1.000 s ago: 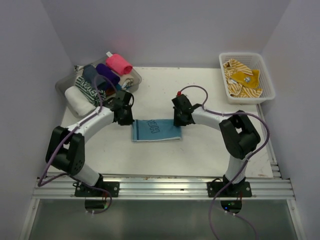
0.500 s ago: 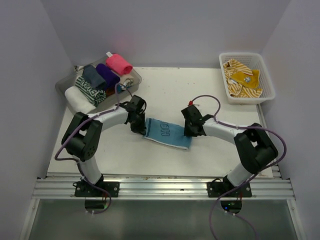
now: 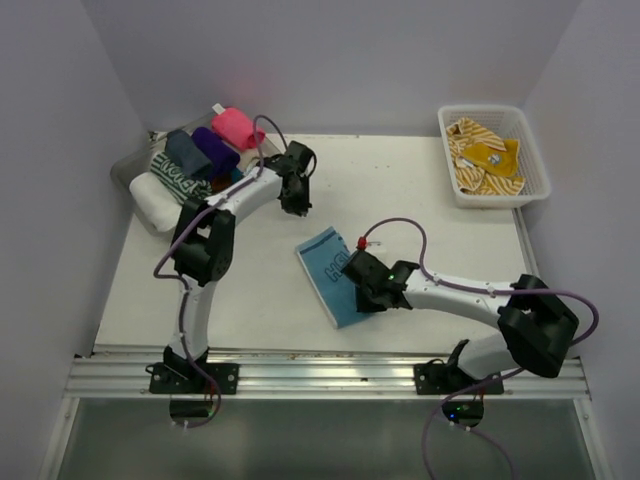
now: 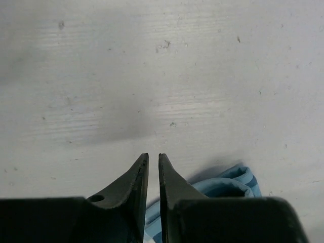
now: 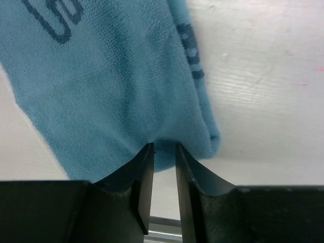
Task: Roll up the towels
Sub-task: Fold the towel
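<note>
The left claw (image 4: 153, 156) hung over the bare surface (image 4: 152, 61) toward its far edge, tips almost together, holding nothing. The light blue towel (image 3: 325, 262) lay mid-surface, nearer the near edge, with the right claw (image 5: 162, 147) part open at its hem.

The right gripper (image 5: 163, 148) hovers part open over a light blue terry-cloth towel (image 5: 116, 86) with dark lettering. A white table (image 5: 263, 91) lies beneath.

- Top view is evenly and softly lit from above, the white desk (image 3: 420, 200) bright with only faint shadows
- Left wrist view: a diffuse grey shadow smudges the desk, dark jaws slightly soft
- Right wrist view: light blue towel (image 5: 116, 91) sharp, its weave clear, jaws underexposed
</note>
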You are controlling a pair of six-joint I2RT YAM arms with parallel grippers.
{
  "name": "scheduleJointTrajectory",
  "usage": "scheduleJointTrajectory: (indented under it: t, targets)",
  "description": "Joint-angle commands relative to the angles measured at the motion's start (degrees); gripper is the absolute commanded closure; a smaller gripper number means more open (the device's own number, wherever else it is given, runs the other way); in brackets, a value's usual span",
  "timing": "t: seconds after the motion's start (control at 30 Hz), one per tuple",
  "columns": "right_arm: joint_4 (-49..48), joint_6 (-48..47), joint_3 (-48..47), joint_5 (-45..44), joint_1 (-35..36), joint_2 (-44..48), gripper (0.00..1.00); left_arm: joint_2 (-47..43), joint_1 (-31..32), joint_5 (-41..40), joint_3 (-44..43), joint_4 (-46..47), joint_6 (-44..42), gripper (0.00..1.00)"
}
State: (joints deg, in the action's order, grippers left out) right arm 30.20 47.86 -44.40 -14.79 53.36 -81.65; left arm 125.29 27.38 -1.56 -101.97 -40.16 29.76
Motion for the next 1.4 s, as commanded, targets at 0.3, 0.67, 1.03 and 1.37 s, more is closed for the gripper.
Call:
scheduleJointTrajectory:
  t: [0.3,0.67,1.03,1.37]
  targets:
    - [0.31,-14.18,-14.82,-3.43,-8.18,-2.63,0.86,-24.13,2.95,8.58,27.85,9.39,2.93,1.00]
    - [-4.44,-21.22,-36.17,7.31,-12.58,-25.81,0.87,-17.47,3.12,11.15,30.09,17.40,5.22,1.00]
    - [-5.23,-18.85,-36.02,3.18,-19.44,-31.81,0.89,-11.57,3.12,10.44,26.65,16.26,3.55,1.00]
    - [-2.87,-18.42,-39.01,4.24,-19.70,-32.88,0.90,-15.43,3.03,5.61,18.14,9.32,0.13,1.00]
